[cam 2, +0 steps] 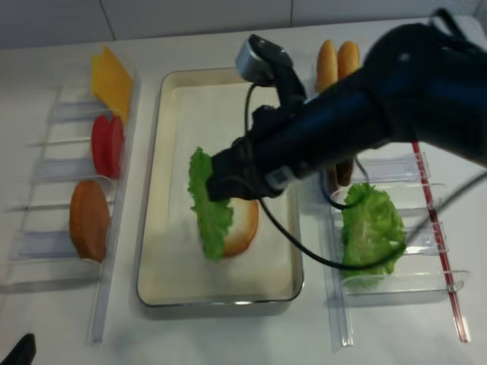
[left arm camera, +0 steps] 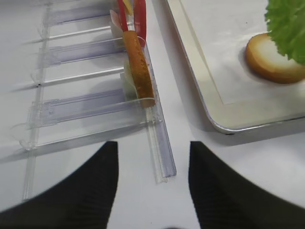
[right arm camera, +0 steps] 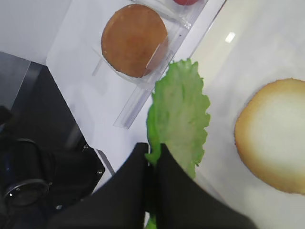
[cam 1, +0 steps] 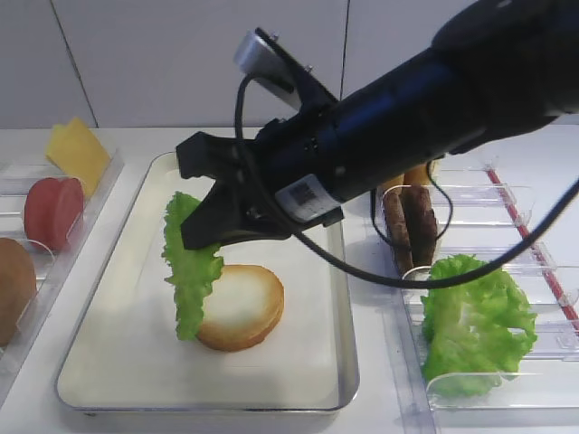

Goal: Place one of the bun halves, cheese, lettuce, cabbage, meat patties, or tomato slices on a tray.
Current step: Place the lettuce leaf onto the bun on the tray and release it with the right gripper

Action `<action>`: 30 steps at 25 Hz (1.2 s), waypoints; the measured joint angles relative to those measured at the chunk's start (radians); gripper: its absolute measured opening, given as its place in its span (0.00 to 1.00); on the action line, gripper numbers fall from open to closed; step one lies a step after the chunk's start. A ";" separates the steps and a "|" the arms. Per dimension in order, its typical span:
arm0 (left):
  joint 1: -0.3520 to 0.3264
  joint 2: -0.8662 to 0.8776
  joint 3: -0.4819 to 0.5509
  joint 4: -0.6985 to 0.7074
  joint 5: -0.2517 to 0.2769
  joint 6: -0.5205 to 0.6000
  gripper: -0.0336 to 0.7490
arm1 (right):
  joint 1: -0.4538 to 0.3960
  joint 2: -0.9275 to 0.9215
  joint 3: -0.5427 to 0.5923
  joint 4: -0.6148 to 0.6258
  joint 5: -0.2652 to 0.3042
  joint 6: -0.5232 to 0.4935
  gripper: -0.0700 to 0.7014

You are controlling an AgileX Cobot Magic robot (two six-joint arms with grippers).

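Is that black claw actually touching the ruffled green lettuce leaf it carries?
Touching. In the right wrist view the right gripper is shut on the ruffled green lettuce leaf, the leaf's edge pinched between its black fingers.

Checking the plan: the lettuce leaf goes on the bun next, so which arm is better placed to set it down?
Right. The right claw is shut on the lettuce leaf, which hangs over the tray beside the bun. The left claw is open and empty by the left rack.
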 joint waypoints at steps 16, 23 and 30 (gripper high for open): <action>0.000 0.000 0.000 0.000 0.000 0.000 0.49 | 0.027 0.211 -0.092 -0.067 -0.060 -0.018 0.12; 0.000 0.000 0.000 0.000 0.000 0.000 0.49 | 0.027 0.215 -0.092 -0.266 -0.111 0.101 0.12; 0.000 0.000 0.000 0.000 0.000 0.000 0.49 | 0.027 0.217 -0.092 -0.359 -0.155 0.154 0.12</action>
